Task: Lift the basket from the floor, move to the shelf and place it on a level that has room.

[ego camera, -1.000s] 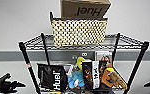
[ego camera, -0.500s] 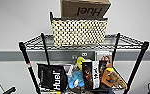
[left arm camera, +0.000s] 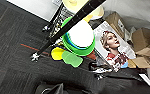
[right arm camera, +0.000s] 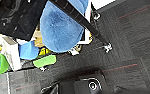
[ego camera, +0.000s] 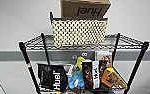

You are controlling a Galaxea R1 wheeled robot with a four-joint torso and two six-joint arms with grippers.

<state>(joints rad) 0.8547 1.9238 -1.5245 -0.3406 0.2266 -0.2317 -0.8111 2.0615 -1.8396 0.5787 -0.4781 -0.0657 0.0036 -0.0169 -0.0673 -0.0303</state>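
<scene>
the basket (ego camera: 79, 31) sits on the level (ego camera: 131, 43) at the top of the shelf (ego camera: 24, 53) — a brown huel box (ego camera: 84, 8) rests on it, it seems. whether either gripper is open or closed, i cannot tell. the floor (right arm camera: 131, 40) — dark carpet.

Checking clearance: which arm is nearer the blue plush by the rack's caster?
Right, likely: its wrist camera sees the blue plush close up. The left wrist camera faces the green-rimmed disc and magazine instead.

Huel box (ego camera: 84, 8) top cropped; basket (ego camera: 79, 31) hides its base; shelf (ego camera: 34, 43) feet cropped.
</scene>
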